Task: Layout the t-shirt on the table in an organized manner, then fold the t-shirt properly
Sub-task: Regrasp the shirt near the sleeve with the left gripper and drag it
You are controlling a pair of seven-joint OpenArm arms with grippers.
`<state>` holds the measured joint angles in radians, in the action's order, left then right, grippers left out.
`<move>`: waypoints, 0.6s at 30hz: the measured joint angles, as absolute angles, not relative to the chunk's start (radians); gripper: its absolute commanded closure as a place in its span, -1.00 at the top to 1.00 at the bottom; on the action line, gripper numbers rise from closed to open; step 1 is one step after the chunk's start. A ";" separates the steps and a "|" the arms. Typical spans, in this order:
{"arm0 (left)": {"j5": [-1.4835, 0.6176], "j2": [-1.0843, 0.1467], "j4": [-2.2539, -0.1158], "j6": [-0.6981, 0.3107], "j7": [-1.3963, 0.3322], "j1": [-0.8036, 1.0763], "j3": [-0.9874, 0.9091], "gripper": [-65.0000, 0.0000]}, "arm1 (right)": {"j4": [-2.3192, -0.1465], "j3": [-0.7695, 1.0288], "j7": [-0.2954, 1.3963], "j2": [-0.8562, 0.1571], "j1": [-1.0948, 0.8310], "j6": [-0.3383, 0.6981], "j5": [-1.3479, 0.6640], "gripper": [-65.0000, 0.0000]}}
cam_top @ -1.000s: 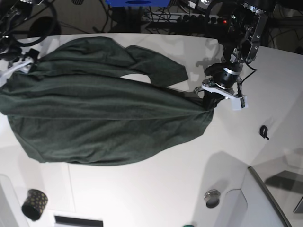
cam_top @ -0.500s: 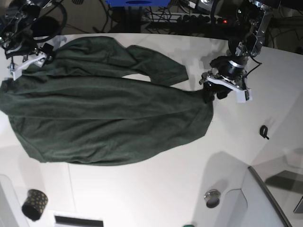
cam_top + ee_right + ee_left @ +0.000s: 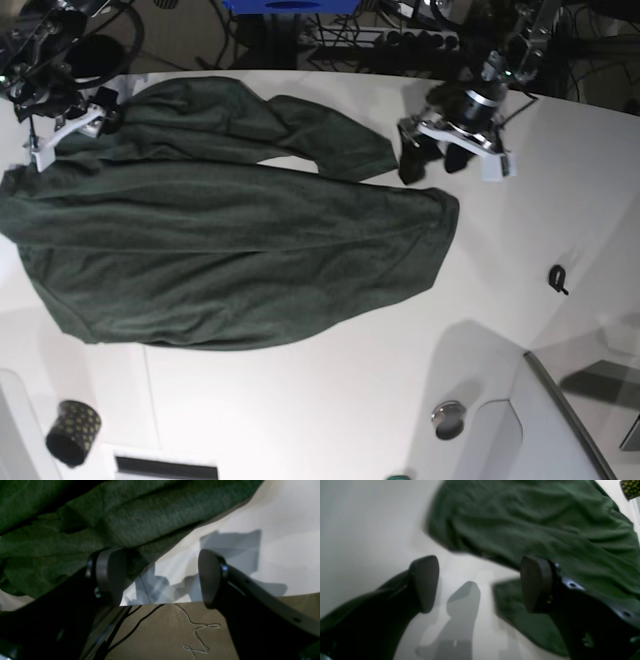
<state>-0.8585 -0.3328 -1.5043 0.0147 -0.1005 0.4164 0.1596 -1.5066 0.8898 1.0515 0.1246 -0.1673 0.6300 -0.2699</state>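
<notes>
Okay, you see:
t-shirt (image 3: 230,240): spread on table (image 3: 330,400)
left gripper (image 3: 430,160): jaws wide, empty, above shirt's hem corner
right gripper (image 3: 70,110): jaws wide, empty, at shirt's far edge

No text, label, brand, number or sign can be read in any of the views. The large dark green short-sleeved t-shirt of plain soft fabric (image 3: 220,240) carries no print. The small black cup with yellow dots (image 3: 72,432), near the surface's front left corner, shows only a dotted pattern, not letters. The blue object (image 3: 290,6) beyond the far edge of the glossy white surface (image 3: 330,400) is too dark and cropped to show any writing. The small black item (image 3: 558,279) to the right of the t-shirt is too small to tell whether it bears a mark.
</notes>
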 measured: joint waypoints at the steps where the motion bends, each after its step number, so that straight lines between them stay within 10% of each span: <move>1: -0.859 -0.321 -1.505 0.015 -0.100 0.419 0.167 0.50 | -1.507 0.890 1.052 0.125 -0.167 0.630 -0.270 0.27; 18: -0.853 -0.283 -1.353 -0.004 -0.041 0.286 0.405 0.43 | -1.510 0.887 1.051 0.124 -0.187 0.634 -0.270 0.27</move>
<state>-0.8532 -0.2829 -1.3529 -0.0040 -0.0406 0.2855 0.4049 -1.5097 0.8871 1.0512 0.1242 -0.1875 0.6342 -0.2699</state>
